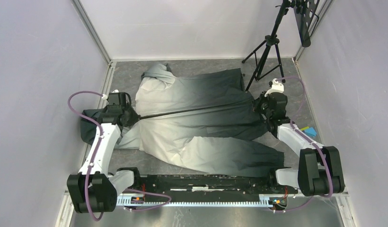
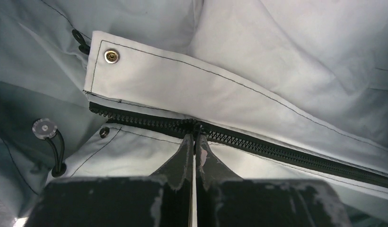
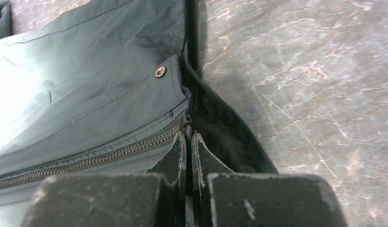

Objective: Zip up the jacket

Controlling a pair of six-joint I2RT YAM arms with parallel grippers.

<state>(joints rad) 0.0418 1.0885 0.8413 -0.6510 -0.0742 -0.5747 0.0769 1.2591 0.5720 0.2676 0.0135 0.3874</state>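
Note:
The jacket [image 1: 197, 118] lies flat across the table, its light grey end at the left and its dark end at the right. Its zipper [image 1: 197, 109] runs between my two grippers. My left gripper [image 1: 130, 117] is at the pale end. In the left wrist view the left gripper [image 2: 196, 137] is shut on the zipper slider, below the pale placket strip [image 2: 182, 85], and the closed teeth [image 2: 286, 151] trail off to the right. My right gripper [image 1: 260, 106] is at the dark hem. In the right wrist view it [image 3: 188, 136] is shut on the jacket's edge at the zipper's [image 3: 97, 161] bottom end.
A black tripod [image 1: 268, 47] stands at the back right, just behind the jacket. A small blue and yellow object [image 1: 309, 130] lies beside the right arm. One sleeve [image 1: 220, 153] spreads toward the front rail [image 1: 201, 182]. White walls close in the left and right sides.

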